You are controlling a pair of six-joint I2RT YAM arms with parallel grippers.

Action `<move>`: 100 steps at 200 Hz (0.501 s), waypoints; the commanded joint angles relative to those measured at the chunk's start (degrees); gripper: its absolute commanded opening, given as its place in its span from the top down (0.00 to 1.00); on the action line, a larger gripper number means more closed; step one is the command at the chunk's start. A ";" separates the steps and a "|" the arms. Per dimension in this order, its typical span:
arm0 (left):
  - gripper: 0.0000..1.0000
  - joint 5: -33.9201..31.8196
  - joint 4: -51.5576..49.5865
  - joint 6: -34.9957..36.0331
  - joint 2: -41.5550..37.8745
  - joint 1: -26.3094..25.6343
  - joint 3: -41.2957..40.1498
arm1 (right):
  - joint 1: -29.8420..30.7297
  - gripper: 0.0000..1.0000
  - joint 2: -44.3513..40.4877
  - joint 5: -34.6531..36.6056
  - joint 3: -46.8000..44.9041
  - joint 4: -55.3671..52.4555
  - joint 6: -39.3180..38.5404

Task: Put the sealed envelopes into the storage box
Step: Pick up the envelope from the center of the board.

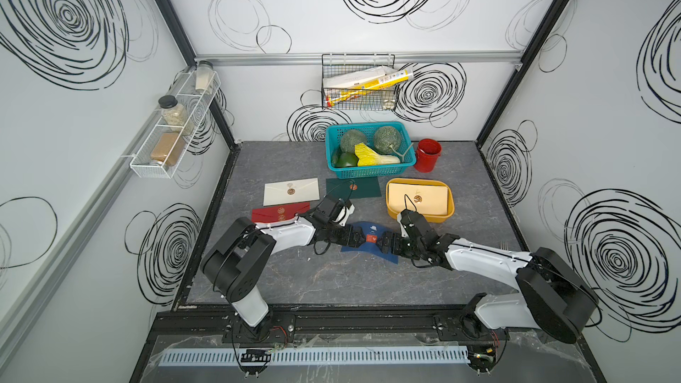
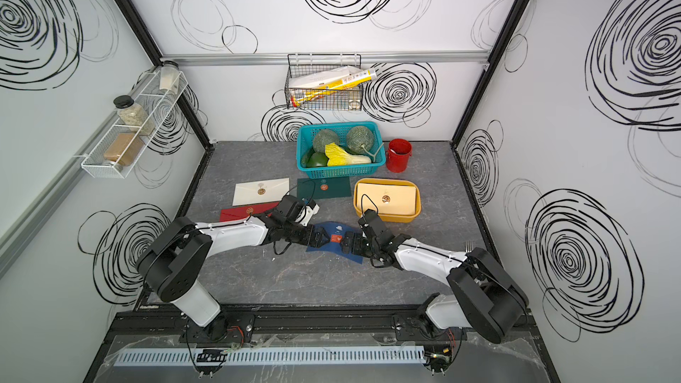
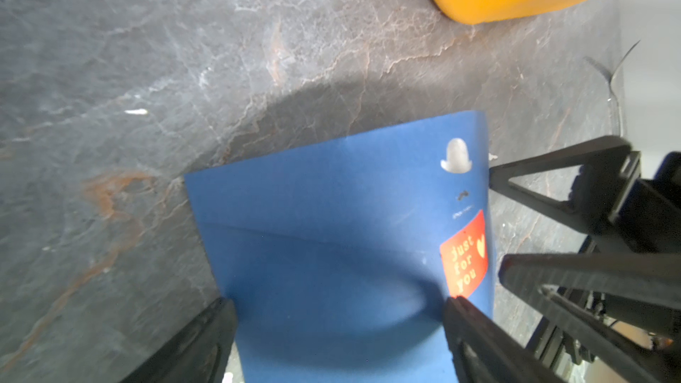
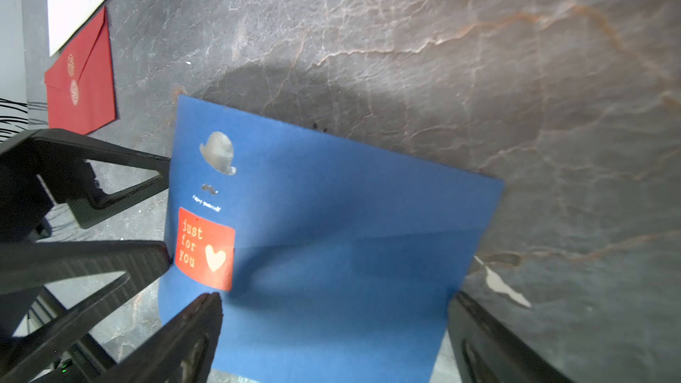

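Observation:
A navy envelope (image 1: 368, 252) (image 2: 331, 252) with a red sticker lies bowed at mid-table. My left gripper (image 1: 363, 239) (image 3: 338, 303) and right gripper (image 1: 381, 243) (image 4: 334, 298) face each other over it. Both are open, jaws wide, each straddling one end of the navy envelope (image 3: 331, 215) (image 4: 331, 215). The orange-yellow storage box (image 1: 440, 217) (image 2: 405, 218) stands behind the right gripper, holding a beige envelope (image 1: 431, 195). On the table lie a white envelope (image 1: 291, 191), a red envelope (image 1: 276, 211) partly under the left arm, and a dark green envelope (image 1: 363, 187).
A teal basket (image 1: 368, 175) of vegetables and a red bucket (image 1: 427, 156) stand at the back. A wire basket (image 1: 357, 82) hangs on the back wall. A white rack (image 1: 173, 130) with jars hangs on the left wall.

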 commanded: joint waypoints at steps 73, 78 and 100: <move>0.01 1.55 -4.95 -1.60 0.23 -2.27 -1.74 | 0.18 0.00 5.60 -3.61 -0.08 0.17 1.33; 0.01 1.56 -5.16 -1.42 0.19 -2.44 -1.62 | 0.18 0.00 6.08 -3.66 0.06 0.34 1.11; 0.01 1.38 -5.88 -0.73 0.35 -2.70 -1.20 | 0.18 0.01 7.57 -4.48 0.67 1.34 0.20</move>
